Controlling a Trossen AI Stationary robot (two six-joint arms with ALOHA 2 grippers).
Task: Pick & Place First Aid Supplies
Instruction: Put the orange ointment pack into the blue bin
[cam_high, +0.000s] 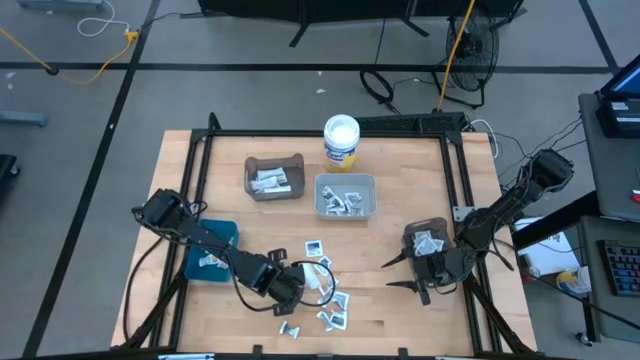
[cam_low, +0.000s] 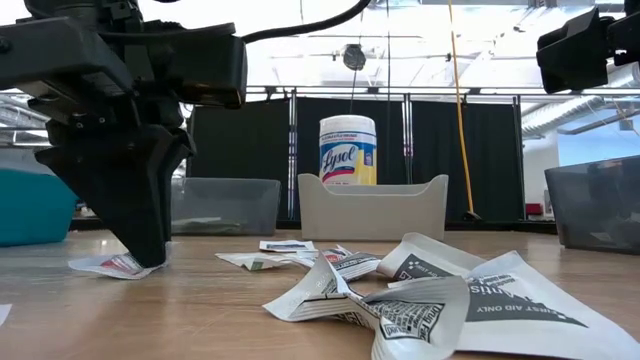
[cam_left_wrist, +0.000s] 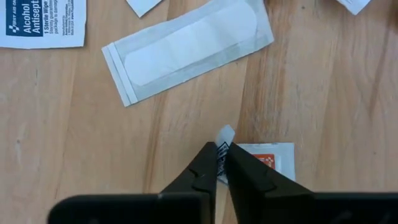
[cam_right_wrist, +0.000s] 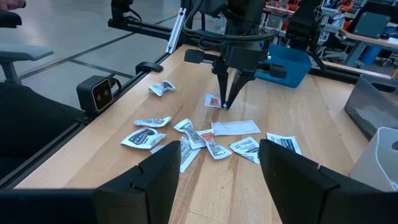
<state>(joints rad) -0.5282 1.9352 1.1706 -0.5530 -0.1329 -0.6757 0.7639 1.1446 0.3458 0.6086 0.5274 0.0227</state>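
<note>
Several first aid supplies lie flat on the wooden table: a bandage strip (cam_left_wrist: 189, 46), an alcohol wipe packet (cam_left_wrist: 40, 22), and crumpled packets (cam_high: 330, 300) (cam_low: 400, 295). My left gripper (cam_left_wrist: 221, 155) (cam_high: 300, 288) points down at the near middle of the table, shut on a small white packet with orange-red print (cam_left_wrist: 270, 158) (cam_low: 115, 265). My right gripper (cam_right_wrist: 217, 177) (cam_high: 412, 275) hangs open over the table's right side, level and facing the packets, with nothing between its fingers. My left gripper pinches a turned-up edge (cam_left_wrist: 224, 135) of the orange-red printed packet between its two fingertips. The fingers come from above, pointing steeply down. The rest of the packet (cam_left_wrist: 277, 155) lies flat on the table beside them.
A brown bin (cam_high: 275, 178) and a grey bin (cam_high: 345, 196) with packets stand at the far middle. A white round tub (cam_high: 341, 140) stands behind them. A blue bin (cam_high: 212, 252) sits under my left arm, and a dark bin (cam_high: 428, 240) by my right arm.
</note>
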